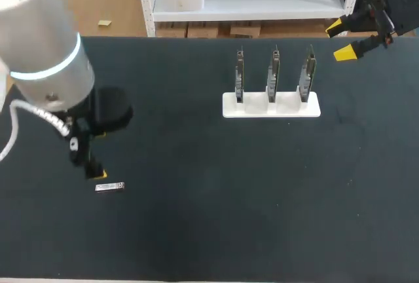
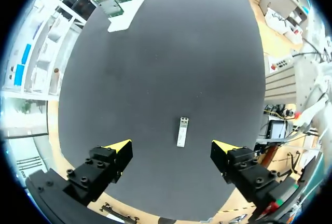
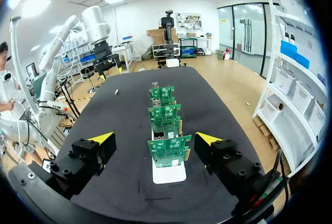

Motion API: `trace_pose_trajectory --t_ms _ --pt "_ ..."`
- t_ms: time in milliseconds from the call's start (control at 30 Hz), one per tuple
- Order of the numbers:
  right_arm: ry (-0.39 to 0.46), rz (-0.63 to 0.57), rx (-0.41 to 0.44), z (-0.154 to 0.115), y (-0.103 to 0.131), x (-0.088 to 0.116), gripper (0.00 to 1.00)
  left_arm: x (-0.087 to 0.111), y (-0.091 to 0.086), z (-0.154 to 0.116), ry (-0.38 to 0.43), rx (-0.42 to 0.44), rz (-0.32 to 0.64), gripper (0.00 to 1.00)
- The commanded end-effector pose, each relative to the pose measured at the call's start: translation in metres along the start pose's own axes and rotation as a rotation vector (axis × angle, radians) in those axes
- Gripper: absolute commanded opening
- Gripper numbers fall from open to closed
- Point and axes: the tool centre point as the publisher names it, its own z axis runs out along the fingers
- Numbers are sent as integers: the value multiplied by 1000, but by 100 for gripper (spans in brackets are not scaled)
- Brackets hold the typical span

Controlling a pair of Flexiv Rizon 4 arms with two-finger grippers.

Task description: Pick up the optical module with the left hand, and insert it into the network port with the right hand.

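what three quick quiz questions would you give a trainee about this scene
1. True or false: the optical module lies flat on the table, not gripped by the left tool.
2. How many circuit boards stand in the white holder? A two, B three, C five.
3. Fill in: the fingers of the right tool stand ___ (open or shut).
Key: 1 true; 2 B; 3 open.
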Motion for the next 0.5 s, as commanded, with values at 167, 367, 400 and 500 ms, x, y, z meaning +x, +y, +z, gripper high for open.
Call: trace_pose_trajectory --t_ms 167,367,400,500 --pt "0 -1 2 0 1 0 100 13 -1 29 -22 51 51 100" --pt "0 -1 2 0 1 0 100 14 -3 41 -30 87 73 100" --pt "0 -1 2 0 1 0 100 14 -3 42 -33 92 76 100" --pt "0 -1 2 0 1 0 100 11 -6 47 -30 103 84 100"
